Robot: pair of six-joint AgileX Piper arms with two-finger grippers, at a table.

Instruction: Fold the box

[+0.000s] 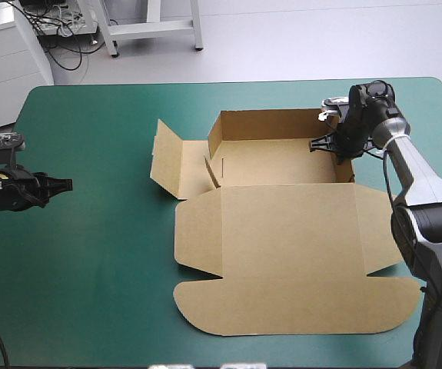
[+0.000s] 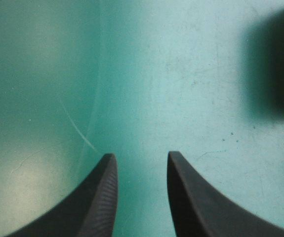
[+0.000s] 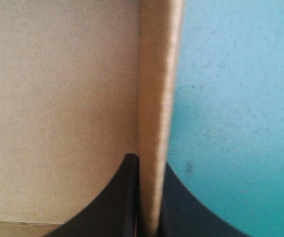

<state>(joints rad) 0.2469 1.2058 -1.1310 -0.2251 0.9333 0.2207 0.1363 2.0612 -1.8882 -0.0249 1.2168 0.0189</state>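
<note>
Pinching the right wall point(image 1: 346, 171) of the box point(image 1: 282, 254), which lies right of the table's middle, the right gripper point(image 1: 330, 144) would do well to hold that wall upright, square to the back wall. Seen from the left wrist, the left gripper point(image 2: 142, 154) hangs with fingers apart over bare teal-green cover point(image 2: 181, 74) (ample free space there). The right wrist view shows black fingers point(image 3: 124, 197) clamped on the right wall point(image 3: 156, 74), one on each side.

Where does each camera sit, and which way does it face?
High view: above and behind the robot, facing forward and down; table, box, left gripper, right gripper.
Left wrist view: above that wrist, facing bare cover between its open fingers.
Right wrist view: above that wrist; fingers shut on the box's wall.
Shared: high and right wrist views show this wall.
</note>
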